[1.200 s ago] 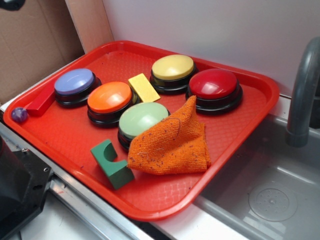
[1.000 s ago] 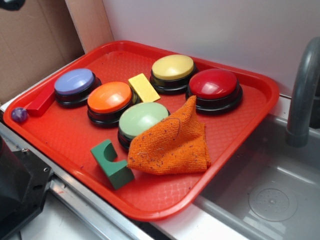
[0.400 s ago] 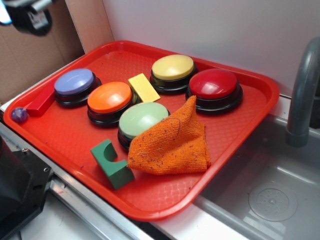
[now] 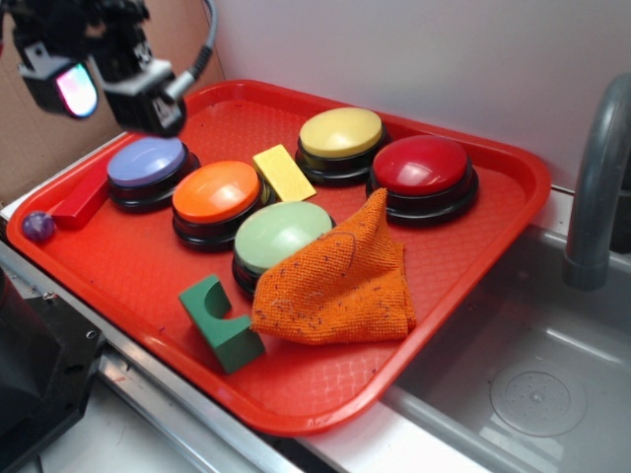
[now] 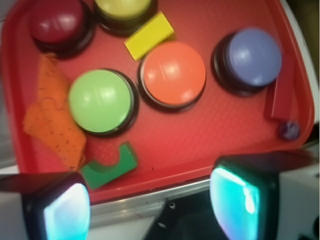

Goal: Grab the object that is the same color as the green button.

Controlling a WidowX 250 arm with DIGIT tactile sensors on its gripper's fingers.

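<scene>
The gripper (image 4: pixel 104 89) has entered the exterior view above the red plastic tray (image 4: pixel 513 187)'s far-left corner, having been almost out of frame 0.4 s ago. Its jaws stand apart, holding nothing. The small dark green notched wooden block (image 4: pixel 219 322) is unmoved near the tray's front edge, beside the pale green dome button (image 4: pixel 283 236). The approach has only begun.

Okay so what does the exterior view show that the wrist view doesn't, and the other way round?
Only the exterior view shows the sink, the grey faucet and the gripper from outside, high over the tray's left rear corner. Only the wrist view looks down past the two fingers, spread apart with nothing between them. Both show the red tray, the green button, the green notched block in front of it and the orange cloth.
</scene>
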